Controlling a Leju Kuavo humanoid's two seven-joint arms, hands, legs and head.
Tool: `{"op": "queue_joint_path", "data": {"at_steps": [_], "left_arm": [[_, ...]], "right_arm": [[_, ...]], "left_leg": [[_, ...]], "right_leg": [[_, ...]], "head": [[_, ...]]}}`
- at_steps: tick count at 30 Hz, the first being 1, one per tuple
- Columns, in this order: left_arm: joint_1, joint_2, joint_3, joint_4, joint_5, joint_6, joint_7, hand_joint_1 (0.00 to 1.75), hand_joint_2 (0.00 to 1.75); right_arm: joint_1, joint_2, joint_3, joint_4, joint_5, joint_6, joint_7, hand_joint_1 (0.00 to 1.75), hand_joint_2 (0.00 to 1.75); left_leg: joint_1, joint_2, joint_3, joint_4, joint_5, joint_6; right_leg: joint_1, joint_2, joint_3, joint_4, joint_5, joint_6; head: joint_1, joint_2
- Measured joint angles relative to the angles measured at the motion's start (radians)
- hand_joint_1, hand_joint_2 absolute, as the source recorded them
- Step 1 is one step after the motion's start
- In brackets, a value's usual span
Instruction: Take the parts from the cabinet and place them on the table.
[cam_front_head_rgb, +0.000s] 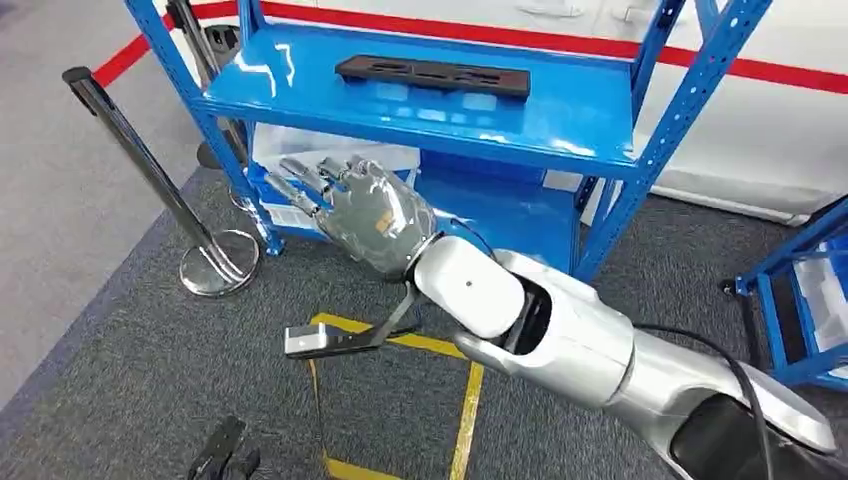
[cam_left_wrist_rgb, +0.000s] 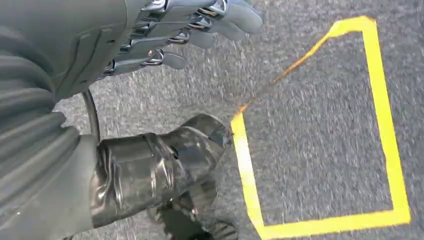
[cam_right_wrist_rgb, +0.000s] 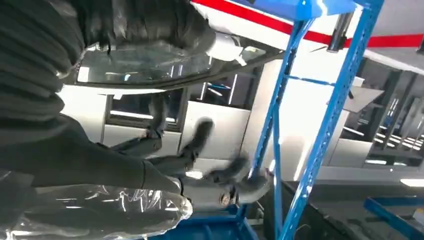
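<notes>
OK, head view: you've got the right hand (cam_front_head_rgb: 365, 210) stretched fwd at the blue cabinet (cam_front_head_rgb: 600, 140), fingers apart and reaching under the top shelf toward the lower one; nothing in it. Black flat part (cam_front_head_rgb: 433, 76) lies on the top shelf, above and apart from the hand. A clear bin (cam_front_head_rgb: 300, 150) sits on the lower shelf behind the fingers. Chrome stanchion (cam_front_head_rgb: 190, 225) stands left of the cabinet; yellow floor tape (cam_front_head_rgb: 468, 405) below the arm.

Left wrist view: left hand (cam_left_wrist_rgb: 165, 37) hangs over grey carpet beside a yellow tape square (cam_left_wrist_rgb: 385, 120), fingers loosely extended, holding nothing.

Right wrist view: right hand's fingers (cam_right_wrist_rgb: 200, 137) are blurred, spread, empty, next to a blue cabinet post (cam_right_wrist_rgb: 330, 125).
</notes>
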Motion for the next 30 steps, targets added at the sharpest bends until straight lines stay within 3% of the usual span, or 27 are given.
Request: {"op": "queue_joint_path", "data": {"at_steps": [1, 2, 4, 5, 6, 7, 10, 12, 13, 15, 16, 17, 18, 19, 21, 22, 23, 25, 27, 28, 30], "left_arm": [[0.002, 0.0, 0.0, 0.0, -0.001, 0.001, 0.0, 0.0, 1.75], [0.003, 0.0, 0.0, 0.0, -0.002, 0.001, 0.0, 0.0, 1.75], [0.005, 0.0, 0.0, 0.0, -0.008, 0.004, 0.0, 0.0, 1.75], [0.004, 0.0, 0.0, 0.0, -0.008, 0.008, 0.0, 0.0, 0.0], [0.003, 0.0, 0.0, 0.0, -0.008, 0.015, 0.002, 0.0, 0.0], [0.003, 0.0, 0.0, 0.0, -0.008, 0.02, 0.002, 0.0, 0.0], [0.008, 0.0, 0.0, 0.0, -0.008, 0.025, 0.008, 0.0, 0.0], [0.009, 0.0, 0.0, 0.0, -0.008, 0.025, 0.01, 0.0, 0.0], [0.008, 0.0, 0.0, 0.0, -0.008, 0.027, 0.01, 0.0, 0.0], [0.008, 0.0, 0.001, 0.0, -0.01, 0.037, 0.014, 0.0, 0.0], [0.01, 0.0, 0.001, 0.0, -0.01, 0.042, 0.017, 0.0, 0.0], [0.013, 0.0, 0.001, 0.0, -0.009, 0.044, 0.022, 0.0, 0.0], [0.015, 0.0, 0.001, 0.0, -0.008, 0.048, 0.029, 0.0, 0.0], [0.016, 0.0, 0.002, 0.0, -0.007, 0.053, 0.036, 0.0, 0.0], [0.016, -0.001, 0.005, 0.0, -0.003, 0.058, 0.046, 0.0, 0.0], [0.016, -0.002, 0.007, 0.0, 0.0, 0.06, 0.048, 0.0, 0.0], [0.016, -0.002, 0.01, 0.0, 0.001, 0.061, 0.051, 0.0, 0.0], [0.017, -0.002, 0.011, 0.0, 0.002, 0.064, 0.055, 0.0, 0.0], [0.017, -0.001, 0.012, 0.0, 0.002, 0.064, 0.059, 0.0, 0.0], [0.018, -0.003, 0.012, 0.0, 0.002, 0.063, 0.059, 0.0, 0.0], [0.014, -0.002, 0.013, 0.0, 0.0, 0.056, 0.058, 0.0, 0.0]], "right_arm": [[0.002, 0.0, 0.0, 0.002, 0.003, 0.0, 0.002, 0.0, 1.75], [0.005, 0.0, 0.0, 0.005, 0.006, 0.0, 0.004, 0.0, 1.75], [0.011, 0.0, 0.0, 0.008, 0.008, 0.0, 0.006, 0.0, 1.75], [0.011, 0.0, 0.0, 0.009, 0.01, -0.001, 0.008, 0.0, 1.75], [0.011, 0.0, 0.0, 0.009, 0.013, -0.002, 0.011, 0.0, 1.75], [0.01, 0.0, 0.0, 0.009, 0.015, -0.002, 0.013, 0.0, 1.75], [0.017, 0.0, 0.0, 0.01, 0.023, -0.007, 0.022, 0.0, 1.75], [0.018, -0.002, 0.0, 0.01, 0.026, -0.012, 0.032, 0.0, 1.75], [0.018, -0.005, -0.001, 0.01, 0.028, -0.016, 0.044, 0.0, 1.75], [0.023, -0.009, -0.008, 0.01, 0.039, -0.03, 0.077, 0.0, 1.75], [0.03, -0.012, -0.013, 0.01, 0.046, -0.04, 0.09, 0.0, 1.75], [0.036, -0.016, -0.018, 0.01, 0.05, -0.048, 0.102, 0.0, 1.75], [0.04, -0.018, -0.023, 0.01, 0.052, -0.055, 0.109, 0.0, 1.75], [0.041, -0.018, -0.027, 0.01, 0.053, -0.059, 0.111, 0.0, 1.75], [0.041, -0.018, -0.035, 0.01, 0.053, -0.064, 0.111, 0.0, 1.75], [0.042, -0.018, -0.041, 0.01, 0.051, -0.064, 0.111, 0.0, 1.75], [0.041, -0.017, -0.044, 0.01, 0.042, -0.064, 0.109, 0.0, 1.75], [0.046, -0.016, -0.044, 0.011, 0.018, -0.052, 0.103, 0.0, 1.75], [0.05, -0.011, -0.043, 0.014, -0.003, -0.039, 0.091, 0.0, 1.75], [0.05, -0.005, -0.043, 0.017, -0.014, -0.032, 0.087, 0.0, 1.75], [0.05, 0.005, -0.042, 0.02, -0.03, -0.024, 0.08, 0.0, 1.75]], "left_leg": [[0.0, 0.0, -0.028, 0.055, -0.013, -0.002], [0.0, 0.0, -0.039, 0.071, -0.004, -0.002], [0.001, 0.0, 0.006, -0.029, 0.071, 0.0], [0.001, 0.0, 0.048, -0.117, 0.116, 0.002], [0.001, 0.0, 0.076, -0.187, 0.129, 0.005], [-0.005, -0.002, 0.091, -0.205, 0.116, 0.008], [-0.006, -0.002, 0.085, -0.201, 0.119, 0.023], [0.0, 0.0, 0.092, -0.211, 0.124, 0.037], [-0.001, 0.0, 0.093, -0.211, 0.123, 0.042], [-0.003, 0.001, 0.093, -0.211, 0.122, 0.049], [-0.004, 0.001, 0.093, -0.21, 0.122, 0.05], [-0.004, 0.001, 0.093, -0.21, 0.122, 0.051], [-0.005, 0.001, 0.093, -0.209, 0.122, 0.051], [-0.006, 0.0, 0.094, -0.208, 0.121, 0.051], [-0.008, 0.0, 0.097, -0.208, 0.119, 0.048], [-0.012, -0.001, 0.095, -0.207, 0.118, 0.044], [-0.013, -0.001, 0.091, -0.204, 0.118, 0.042], [-0.01, 0.0, 0.091, -0.21, 0.122, 0.031], [-0.01, -0.001, 0.087, -0.206, 0.113, 0.022], [-0.01, 0.0, 0.083, -0.183, 0.096, 0.013], [-0.004, 0.0, 0.029, -0.066, 0.031, 0.002]], "right_leg": [[0.0, 0.0, 0.0, 0.0, 0.0, 0.0], [0.0, 0.0, 0.0, 0.001, -0.001, 0.0], [0.0, 0.002, 0.001, 0.004, -0.003, 0.0], [0.0, 0.003, 0.001, 0.006, -0.005, 0.003], [0.0, 0.004, 0.001, 0.008, -0.007, 0.007], [0.008, 0.006, -0.006, 0.011, -0.008, 0.011], [0.005, 0.007, -0.008, 0.008, -0.003, 0.021], [0.004, 0.005, -0.014, 0.029, -0.022, 0.034], [0.004, 0.002, -0.031, 0.07, -0.05, 0.037], [0.002, 0.002, -0.104, 0.225, -0.123, 0.04], [0.002, 0.002, -0.136, 0.289, -0.142, 0.04], [0.002, 0.001, -0.15, 0.313, -0.14, 0.038], [0.003, 0.001, -0.144, 0.295, -0.117, 0.036], [0.003, 0.001, -0.117, 0.236, -0.077, 0.031], [0.007, 0.001, -0.029, 0.056, 0.009, 0.015], [0.014, 0.001, -0.012, 0.023, -0.006, 0.01], [0.012, 0.001, -0.007, 0.01, -0.005, 0.012], [0.015, 0.004, -0.01, 0.012, -0.004, 0.01], [0.001, 0.002, -0.001, -0.005, 0.006, 0.001], [0.002, 0.002, 0.002, -0.008, 0.007, -0.001], [0.001, 0.001, 0.003, -0.007, 0.006, -0.004]], "head": [[0.0, 0.0], [0.0, 0.0], [0.0, 0.0], [0.0, 0.0], [0.0, 0.0], [0.0, 0.0], [0.003, 0.0], [0.003, 0.0], [0.008, 0.0], [0.008, 0.0], [0.007, 0.0], [0.008, 0.0], [0.008, 0.0], [0.008, 0.0], [0.008, 0.0], [0.007, 0.0], [0.006, 0.0], [0.007, 0.0], [0.008, 0.0], [0.003, 0.0], [0.0, 0.0]]}}
